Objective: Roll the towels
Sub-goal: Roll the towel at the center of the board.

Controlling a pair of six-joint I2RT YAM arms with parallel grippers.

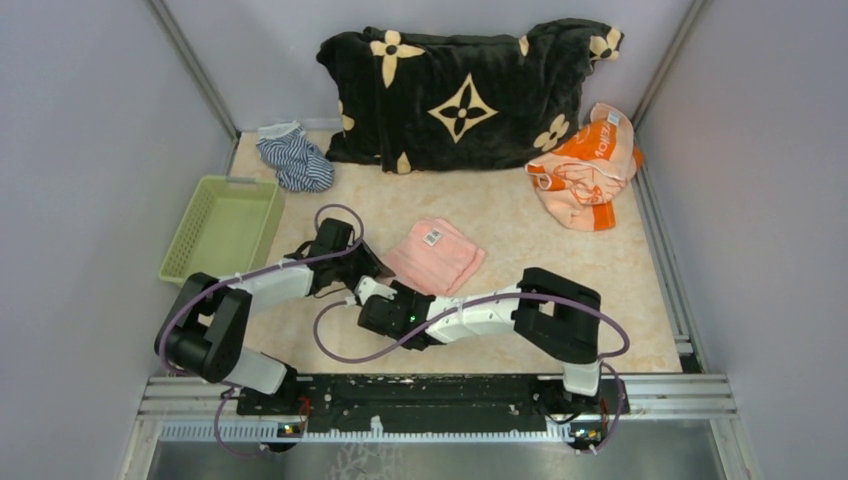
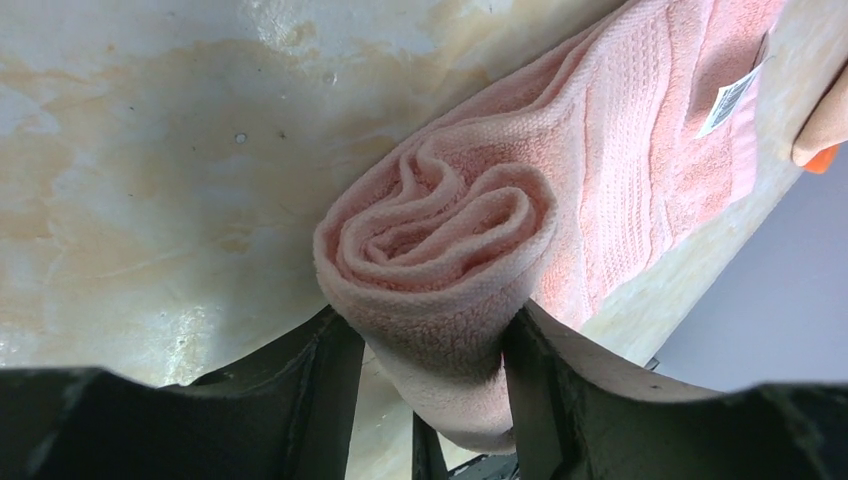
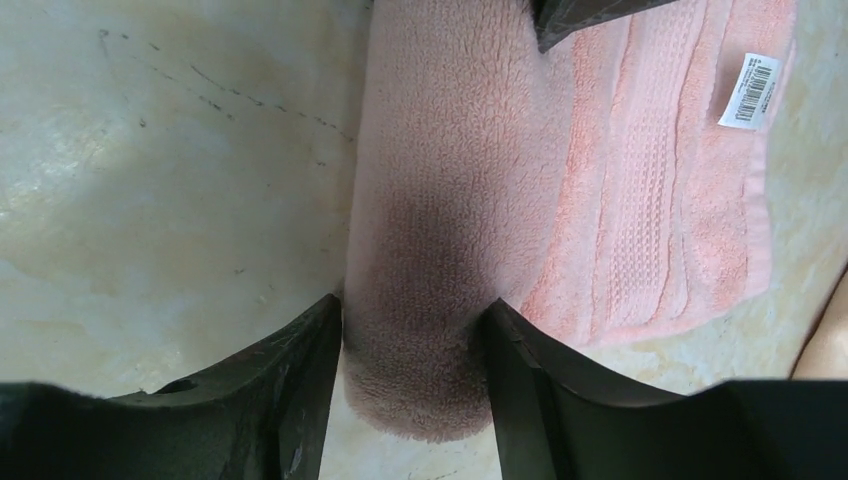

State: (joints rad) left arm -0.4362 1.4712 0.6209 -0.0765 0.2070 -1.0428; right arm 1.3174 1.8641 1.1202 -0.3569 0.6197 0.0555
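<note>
The pale pink towel point(image 1: 436, 256) lies mid-table, its near end wound into a roll, the rest flat with a white label point(image 1: 432, 238) on top. My left gripper point(image 1: 374, 268) is shut on one end of the roll point(image 2: 440, 260), whose spiral shows in the left wrist view. My right gripper point(image 1: 388, 292) is closing on the other end of the roll point(image 3: 440, 240). The flat part and label point(image 3: 750, 90) show to the right in the right wrist view. The orange printed towel point(image 1: 585, 167) lies crumpled at the back right, away from both grippers.
A big black blanket with cream flowers point(image 1: 465, 95) lies along the back wall. A blue-and-white striped cloth point(image 1: 294, 157) sits at the back left. A green basket point(image 1: 222, 228) stands at the left edge. Metal rails run along the table's right side.
</note>
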